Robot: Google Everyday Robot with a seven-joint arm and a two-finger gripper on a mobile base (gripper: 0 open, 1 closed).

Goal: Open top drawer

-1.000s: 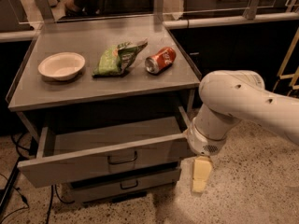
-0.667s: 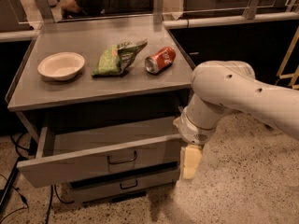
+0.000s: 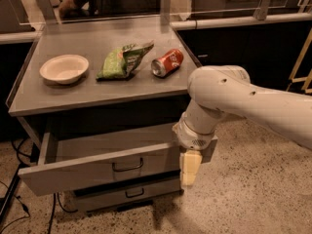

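1. While the top drawer [image 3: 92, 169] stands open, its front projects toward the near side, well clear of the cabinet body. Its grey interior is exposed from above.
2. The dark loop handle [image 3: 127, 166] sits at the centre of that front, with nothing on it.
3. My gripper [image 3: 190, 167] hangs pointing down at the right end of the drawer front, well to the right of the handle. In this view it overlaps the drawer's near right corner. Whether it is in contact with the drawer cannot be confirmed.
4. Grip state: I cannot tell whether my gripper is released or clenched.
5. My white arm [image 3: 234, 94] enters from the right and bends downward just beside the cabinet's right edge, directly above the gripper.
6. The grey cabinet top [image 3: 97, 95] carries three items in a row:
   - a cream bowl [image 3: 64, 68] at the left;
   - a green snack bag [image 3: 122, 61] at the centre;
   - a red can [image 3: 167, 63] lying on its side just right of the bag.
7. A lower drawer front [image 3: 105, 198] with a smaller handle sits beneath the top drawer, set further back.
8. The cabinet stands on a speckled floor [image 3: 253, 194].
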